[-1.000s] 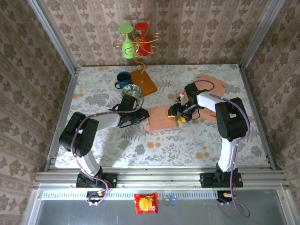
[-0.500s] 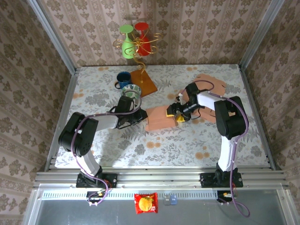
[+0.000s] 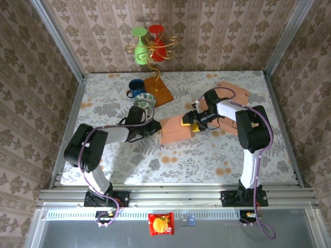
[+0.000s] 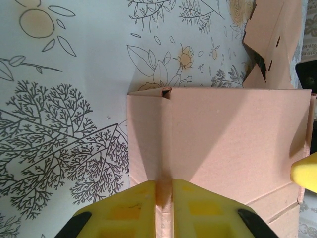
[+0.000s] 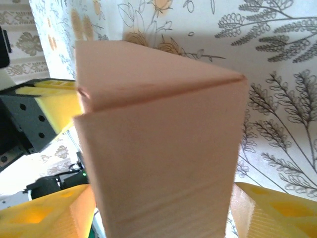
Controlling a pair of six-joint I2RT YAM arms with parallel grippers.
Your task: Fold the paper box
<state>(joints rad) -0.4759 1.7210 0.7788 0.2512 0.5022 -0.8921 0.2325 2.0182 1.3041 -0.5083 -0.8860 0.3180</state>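
The salmon paper box [image 3: 171, 131] lies mid-table, partly folded. My left gripper [image 3: 154, 128] is at its left end, shut on a thin upright wall of the box [image 4: 223, 129]; the yellow fingers [image 4: 129, 208] pinch that wall. My right gripper [image 3: 190, 123] straddles the box's right end. In the right wrist view the box [image 5: 158, 139] stands between the two yellow fingers [image 5: 49, 213], which do not yet grip it. The right gripper's fingertip [image 4: 304, 171] shows at the box's far edge in the left wrist view.
Flat cardboard pieces [image 3: 232, 92] lie at the back right. A blue mug [image 3: 136, 87], a bowl [image 3: 145, 101] and a wooden base [image 3: 161, 91] with a wire stand holding a green glass [image 3: 140, 49] and a red one stand at the back. A snack packet [image 3: 161, 223] lies below the table edge.
My right gripper has slid left over the box's right end. The left gripper keeps its pinch and has barely moved.
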